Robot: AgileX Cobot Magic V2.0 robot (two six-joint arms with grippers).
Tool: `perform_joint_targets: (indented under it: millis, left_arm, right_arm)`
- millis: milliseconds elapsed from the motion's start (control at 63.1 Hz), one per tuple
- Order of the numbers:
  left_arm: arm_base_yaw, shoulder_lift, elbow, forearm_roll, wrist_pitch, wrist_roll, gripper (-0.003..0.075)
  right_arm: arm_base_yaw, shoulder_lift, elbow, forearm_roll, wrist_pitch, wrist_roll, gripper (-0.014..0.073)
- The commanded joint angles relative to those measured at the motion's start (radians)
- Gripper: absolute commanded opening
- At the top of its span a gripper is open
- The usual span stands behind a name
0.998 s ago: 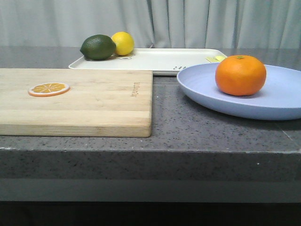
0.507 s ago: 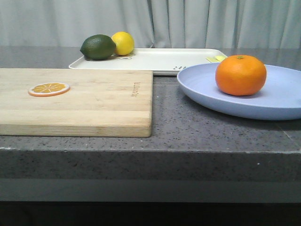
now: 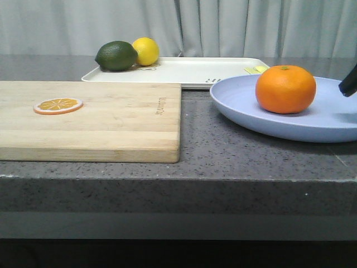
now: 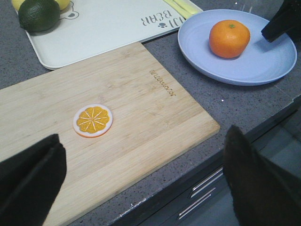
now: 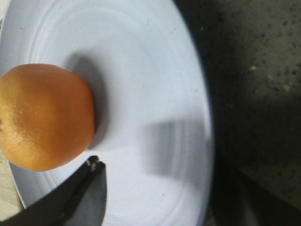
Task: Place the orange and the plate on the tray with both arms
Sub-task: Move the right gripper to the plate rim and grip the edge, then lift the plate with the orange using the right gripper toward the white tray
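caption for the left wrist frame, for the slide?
Left gripper open above the cutting board and orange slice; orange on the plate, beside the tray.

Pale grey pleated curtains (image 3: pixel 223 25) hang behind a dark speckled stone countertop (image 3: pixel 223 162) under soft, even light.

The left pincer (image 4: pixel 141 181) has broad, matte-black fingers.

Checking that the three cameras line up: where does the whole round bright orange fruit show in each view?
Front view: orange at right, resting on the pale lavender-blue round plate.
Left wrist view: orange near the upper right, on the plate.
Right wrist view: orange at the left edge, on the plate.
Shared landmark: the plate.
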Motion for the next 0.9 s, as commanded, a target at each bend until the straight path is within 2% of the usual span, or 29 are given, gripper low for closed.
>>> perform_joint_targets:
  millis: [0,111,238,428,887]
  left_arm:
    - [0.001,0.003,-0.025,-0.007,-0.077,-0.007,0.0658]
    - [0.001,0.003,-0.025,-0.007,-0.079,-0.007,0.0658]
    - [0.001,0.003,-0.025,-0.007,-0.079,-0.007,0.0658]
    - [0.001,0.003,-0.025,-0.007,-0.079,-0.007,0.0658]
    - [0.001,0.003,-0.025,-0.007,-0.079,-0.007,0.0658]
  right_arm:
    - [-0.001,-0.03,-0.019,0.046,0.004,-0.017,0.0303]
    - [-0.002,-0.03,-0.019,0.046,-0.014,-0.017,0.016]
    - [-0.002,-0.03,-0.019,0.046,-0.025,-0.012,0.0051]
    - [-0.002,-0.03,-0.019,0.047,-0.038,0.021,-0.0046]
    - [-0.002,-0.031,-0.029,0.051,-0.012,0.021,-0.006]
